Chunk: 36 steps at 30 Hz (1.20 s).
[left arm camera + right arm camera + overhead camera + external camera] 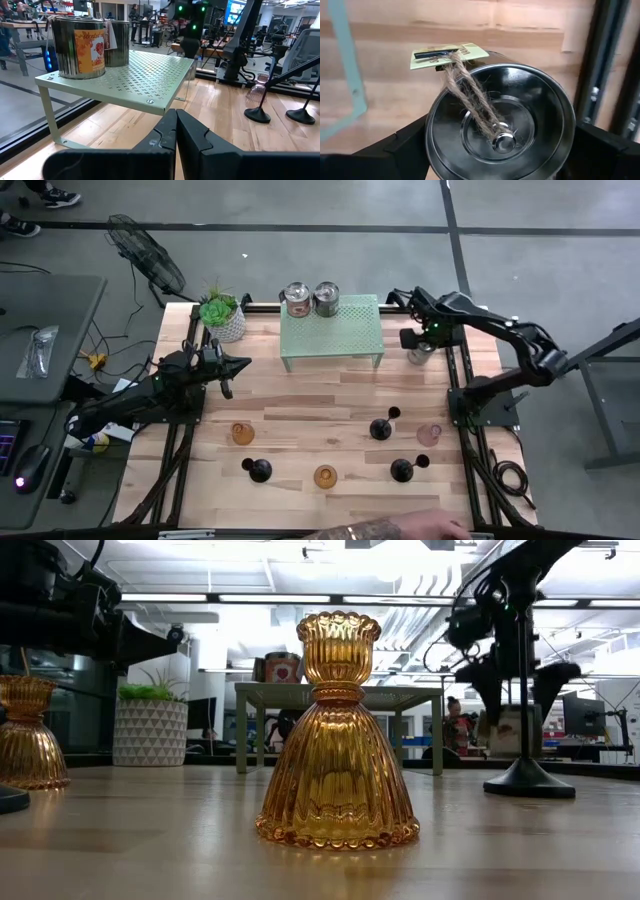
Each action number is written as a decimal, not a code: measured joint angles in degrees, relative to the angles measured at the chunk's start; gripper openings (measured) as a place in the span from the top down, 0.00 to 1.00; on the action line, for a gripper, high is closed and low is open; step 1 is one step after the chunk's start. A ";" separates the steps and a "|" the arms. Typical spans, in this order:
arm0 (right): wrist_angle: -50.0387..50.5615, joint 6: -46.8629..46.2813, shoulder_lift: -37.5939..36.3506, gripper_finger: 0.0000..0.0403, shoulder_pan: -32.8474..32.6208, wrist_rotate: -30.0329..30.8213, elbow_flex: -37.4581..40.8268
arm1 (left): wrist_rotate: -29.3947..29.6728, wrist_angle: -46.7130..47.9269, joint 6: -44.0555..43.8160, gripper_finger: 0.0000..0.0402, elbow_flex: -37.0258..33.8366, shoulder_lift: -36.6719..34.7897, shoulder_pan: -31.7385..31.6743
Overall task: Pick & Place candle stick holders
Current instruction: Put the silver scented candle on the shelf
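Right gripper spread wide around silver cup beside green shelf, fingers flanking its sides; grip uncertain. Twine-tied tag, print unreadable. Left gripper clenched, empty, near shelf.

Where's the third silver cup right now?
In the high view, the third silver cup sits at the table's far right, just right of the green rack, between the right gripper fingers.

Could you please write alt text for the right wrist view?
A shiny silver cup with a twine-tied paper tag fills the frame, seen from above, sitting between the right gripper's two dark fingers. Beneath it lies the wooden table.
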State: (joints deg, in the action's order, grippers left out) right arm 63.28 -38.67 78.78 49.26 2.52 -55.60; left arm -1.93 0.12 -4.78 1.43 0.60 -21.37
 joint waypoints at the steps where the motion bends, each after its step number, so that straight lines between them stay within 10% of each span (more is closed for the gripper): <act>1: 0.87 0.73 -0.59 0.13 -0.03 0.07 -1.11 | 0.02 0.00 -0.02 1.00 0.00 0.00 0.02; 15: 16.21 14.82 1.78 0.14 -2.44 -0.12 -29.03 | 0.00 0.00 -0.01 1.00 0.01 0.02 0.02; 36: 25.83 40.21 29.70 0.14 -6.90 0.28 -69.92 | 0.01 0.00 -0.01 1.00 0.02 0.02 0.01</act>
State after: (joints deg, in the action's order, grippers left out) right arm 89.11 1.54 108.48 42.36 2.80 -125.52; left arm -1.93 0.12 -4.79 1.45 0.62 -21.36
